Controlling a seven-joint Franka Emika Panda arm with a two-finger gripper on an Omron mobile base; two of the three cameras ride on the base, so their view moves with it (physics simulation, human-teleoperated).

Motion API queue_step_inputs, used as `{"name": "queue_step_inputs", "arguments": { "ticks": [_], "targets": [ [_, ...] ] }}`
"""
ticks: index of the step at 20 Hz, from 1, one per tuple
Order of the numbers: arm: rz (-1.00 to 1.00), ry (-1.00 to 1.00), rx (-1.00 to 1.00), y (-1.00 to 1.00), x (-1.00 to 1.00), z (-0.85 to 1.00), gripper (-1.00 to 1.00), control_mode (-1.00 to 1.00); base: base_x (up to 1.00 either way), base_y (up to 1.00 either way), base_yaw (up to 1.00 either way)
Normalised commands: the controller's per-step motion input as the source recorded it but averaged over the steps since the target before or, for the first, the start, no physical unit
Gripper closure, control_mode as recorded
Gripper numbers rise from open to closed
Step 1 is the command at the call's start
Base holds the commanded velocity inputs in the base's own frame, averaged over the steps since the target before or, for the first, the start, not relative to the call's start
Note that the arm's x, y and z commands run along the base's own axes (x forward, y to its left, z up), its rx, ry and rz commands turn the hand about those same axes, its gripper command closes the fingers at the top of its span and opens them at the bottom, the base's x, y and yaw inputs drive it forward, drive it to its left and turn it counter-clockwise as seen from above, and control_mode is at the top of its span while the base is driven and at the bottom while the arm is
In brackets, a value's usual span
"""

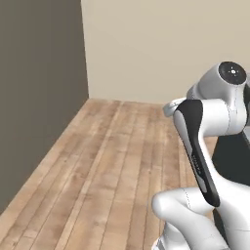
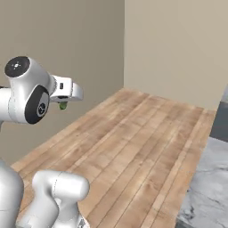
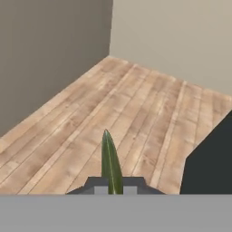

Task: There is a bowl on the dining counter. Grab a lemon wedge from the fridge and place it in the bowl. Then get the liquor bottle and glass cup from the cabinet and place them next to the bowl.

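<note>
The hand view shows the gripper [image 3: 115, 188] with its two dark tips drawn close together on a thin green wedge [image 3: 110, 164]. The wedge stands up edge-on between the tips and tapers to a point above them. Its colour is dark green with a paler streak down the middle.

In the right base view the same wedge [image 2: 63, 105] is a small green bit hanging just under the white hand, which juts out to the right of the arm's big round joint. The tips themselves cannot be made out there.

Below and beyond the hand lies a wooden plank floor [image 3: 113, 113], well apart from the wedge. A grey-brown wall [image 3: 50, 50] stands on the left and meets a cream wall [image 3: 176, 36] at a corner. In the hand view a dark block [image 3: 210, 158] cuts in at the lower right. In the right base view a grey-white marble counter [image 2: 207, 187] fills the lower right corner, with a dark panel [image 2: 220, 122] rising behind it.
</note>
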Motion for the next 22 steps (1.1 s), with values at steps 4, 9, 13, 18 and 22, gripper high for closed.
{"name": "queue_step_inputs", "arguments": {
  "ticks": [4, 9, 13, 18, 22],
  "targets": [
    [0.00, 0.00, 0.00, 0.00, 0.00, 0.00, 1.00, 1.00, 0.86, 0.31, -0.56],
    [0.00, 0.00, 0.00, 0.00, 0.00, 0.00, 1.00, 1.00, 0.74, 0.41, -0.55],
    [0.00, 0.00, 0.00, 0.00, 0.00, 0.00, 1.00, 1.00, 0.54, 0.55, -0.53],
    [0.00, 0.00, 0.00, 0.00, 0.00, 0.00, 1.00, 1.00, 0.47, 0.67, -0.48],
    [0.00, 0.00, 0.00, 0.00, 0.00, 0.00, 1.00, 1.00, 0.55, 0.76, -0.46]
  ]
}}
